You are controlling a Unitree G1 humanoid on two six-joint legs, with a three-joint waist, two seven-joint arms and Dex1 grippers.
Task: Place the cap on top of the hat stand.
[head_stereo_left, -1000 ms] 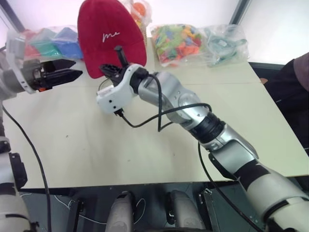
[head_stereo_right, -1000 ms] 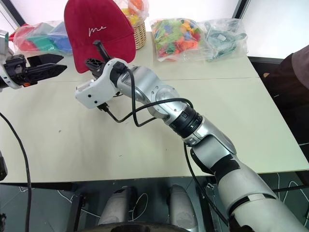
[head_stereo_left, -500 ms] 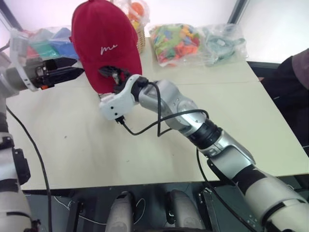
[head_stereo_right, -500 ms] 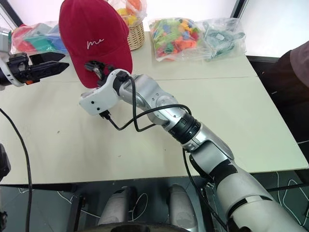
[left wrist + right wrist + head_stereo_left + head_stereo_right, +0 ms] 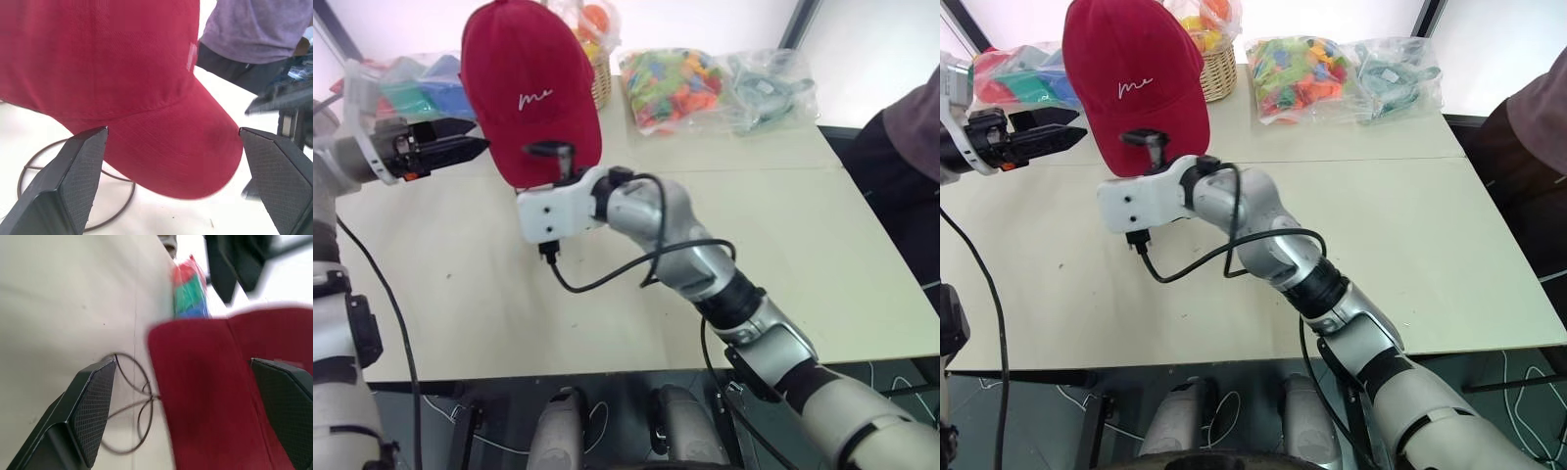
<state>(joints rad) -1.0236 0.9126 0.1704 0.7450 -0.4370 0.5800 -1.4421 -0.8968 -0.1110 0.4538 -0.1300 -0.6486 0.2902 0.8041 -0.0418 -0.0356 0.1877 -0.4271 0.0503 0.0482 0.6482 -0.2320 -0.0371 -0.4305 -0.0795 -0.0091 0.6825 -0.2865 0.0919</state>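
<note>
- Your right tool (image 5: 548, 149) sits just below the brim of the cap (image 5: 524, 83); its fingers stand wide apart and clamp nothing.
- Your left tool (image 5: 460, 149) hovers level beside the cap's side, pointing at it, fingers apart with the cap between them in the wrist view, not touching.
- The cap sits high above the worktop (image 5: 803, 225), brim tipped down toward you, on the hat stand (image 5: 29, 169), whose round wire base rests on the worktop under it.
- Behind the cap you see a wicker basket (image 5: 1214, 69) and bags of coloured pieces (image 5: 675, 83).
- A person's purple sleeve (image 5: 911, 122) is at the worktop's right edge.
</note>
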